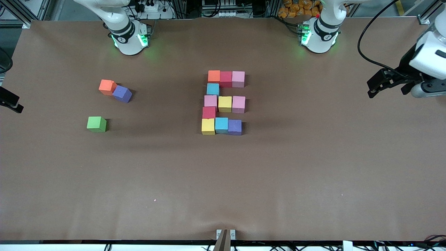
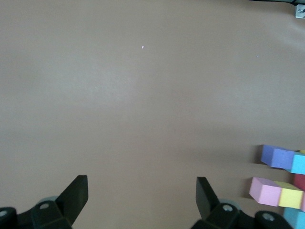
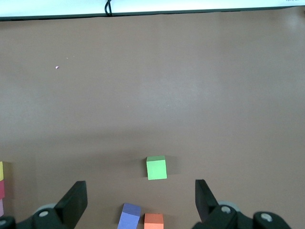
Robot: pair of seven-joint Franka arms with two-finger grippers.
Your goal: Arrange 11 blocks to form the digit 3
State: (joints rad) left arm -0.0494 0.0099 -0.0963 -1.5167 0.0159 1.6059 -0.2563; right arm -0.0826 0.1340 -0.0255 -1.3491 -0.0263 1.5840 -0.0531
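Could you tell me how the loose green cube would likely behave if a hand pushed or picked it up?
The green cube looks like matte foam, so probably light and slightly squashy. Its flat faces suggest it would slide, not roll. It stands apart from other blocks, so a push likely disturbs nothing.

brown table – multicoloured digit 3; loose green cube – orange cube.

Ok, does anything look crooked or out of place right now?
Only small things. In the digit 3, the nearer red cube sits slightly out of line with the pink cube it touches. The spare purple cube lies twisted against the spare orange cube. Left gripper and right gripper wait open at the table's ends.
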